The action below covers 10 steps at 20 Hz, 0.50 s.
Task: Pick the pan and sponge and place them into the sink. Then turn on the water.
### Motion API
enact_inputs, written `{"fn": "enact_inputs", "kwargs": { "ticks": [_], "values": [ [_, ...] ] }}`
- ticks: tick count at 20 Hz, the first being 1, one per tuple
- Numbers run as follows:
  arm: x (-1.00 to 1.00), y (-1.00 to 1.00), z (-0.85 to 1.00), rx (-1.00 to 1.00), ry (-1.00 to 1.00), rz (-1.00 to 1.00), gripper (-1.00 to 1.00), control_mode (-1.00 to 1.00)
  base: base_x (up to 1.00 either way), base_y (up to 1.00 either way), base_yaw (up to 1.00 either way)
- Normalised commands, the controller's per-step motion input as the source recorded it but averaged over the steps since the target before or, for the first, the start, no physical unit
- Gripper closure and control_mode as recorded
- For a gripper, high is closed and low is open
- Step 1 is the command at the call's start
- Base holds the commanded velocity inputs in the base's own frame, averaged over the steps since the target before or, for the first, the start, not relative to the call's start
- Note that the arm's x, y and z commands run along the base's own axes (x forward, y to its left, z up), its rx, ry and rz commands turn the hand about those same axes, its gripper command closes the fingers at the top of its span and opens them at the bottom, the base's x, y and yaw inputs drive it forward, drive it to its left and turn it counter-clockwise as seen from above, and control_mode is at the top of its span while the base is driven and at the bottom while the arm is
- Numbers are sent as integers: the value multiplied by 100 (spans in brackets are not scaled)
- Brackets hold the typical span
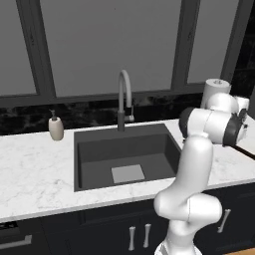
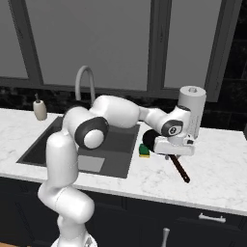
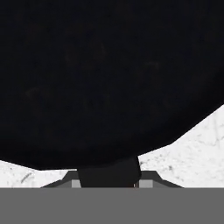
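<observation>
On the worktop [image 2: 212, 164] right of the sink [image 2: 120, 144], the arm is bent low over the pan [image 2: 150, 140]. The claw [image 2: 173, 150] sits down at the joint where the pan's dark handle [image 2: 179, 170] meets the black round; from the hand view the pan [image 3: 109, 78] looms close and a dark stub of handle [image 3: 109, 173] sits between the tips. Jaws drawn narrow, and I judge them clamped on the pan at the handle root, though the actual contact is hidden by the hand.

Sponge [image 2: 144, 150], green over yellow, lies just beside the pan on its sink side, near the basin's edge; untouched.

Sink [image 1: 124, 154] holds nothing but its pale square patch at the bottom. Faucet [image 1: 123, 99] stands dry, no blue stream. Soap dispenser [image 1: 56, 128] stands on the far left of the worktop, and a paper towel roll [image 2: 192, 116] stands behind the hand.

Tally, as I read it:
- 0 of 2 items in the sink.
- Pan: grasp apparently made, not lifted clear that I can tell.
- Sponge: still to fetch.
- Water: still to turn on.

Early stage; most of the job remains.
</observation>
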Motion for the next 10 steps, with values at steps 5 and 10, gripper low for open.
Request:
{"fn": "enact_inputs", "kwargs": {
  "ticks": [5,10],
  "values": [
    [0,97,12,0,0,16,100,-100,0,0,0],
    [-1,100,1,0,-1,18,100,-100,0,0,0]
  ]
}}
